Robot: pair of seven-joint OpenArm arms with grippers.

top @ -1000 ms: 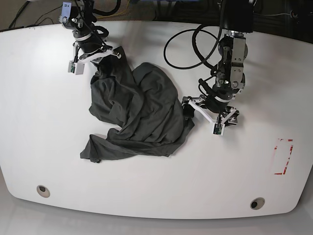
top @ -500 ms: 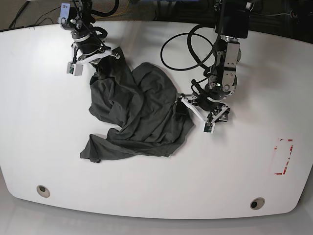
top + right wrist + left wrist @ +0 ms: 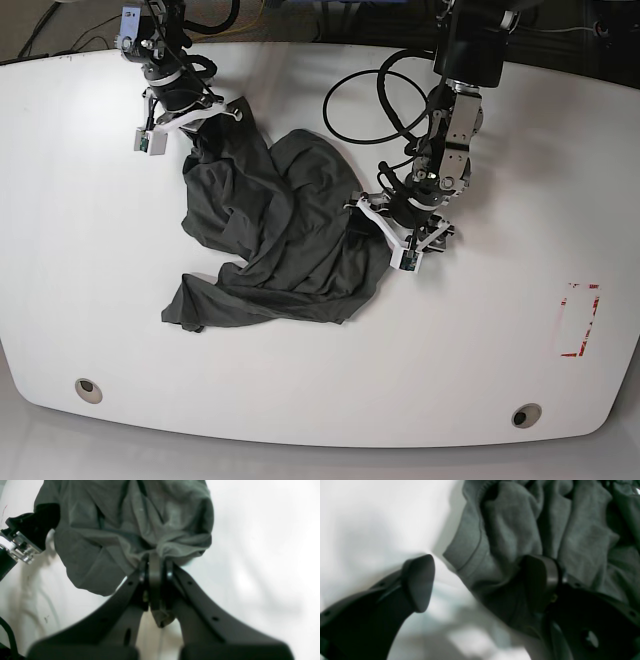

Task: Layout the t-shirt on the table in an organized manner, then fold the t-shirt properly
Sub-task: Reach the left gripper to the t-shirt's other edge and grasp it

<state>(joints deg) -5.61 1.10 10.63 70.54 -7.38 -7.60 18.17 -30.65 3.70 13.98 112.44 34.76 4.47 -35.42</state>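
Lay crumpled at the middle of the table (image 3: 100, 260): the t-shirt (image 3: 270, 235). Right gripper (image 3: 195, 110) clamped shut on its far-left corner. Left gripper (image 3: 392, 222) at its right edge, fingers (image 3: 420, 580) parted, straddling the hem.

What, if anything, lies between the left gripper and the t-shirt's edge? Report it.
Nothing visible. In the left wrist view the left gripper straddles the hemmed edge of the t-shirt: one finger is over the cloth, the other over the bare table, jaws apart. No other object lies between them.
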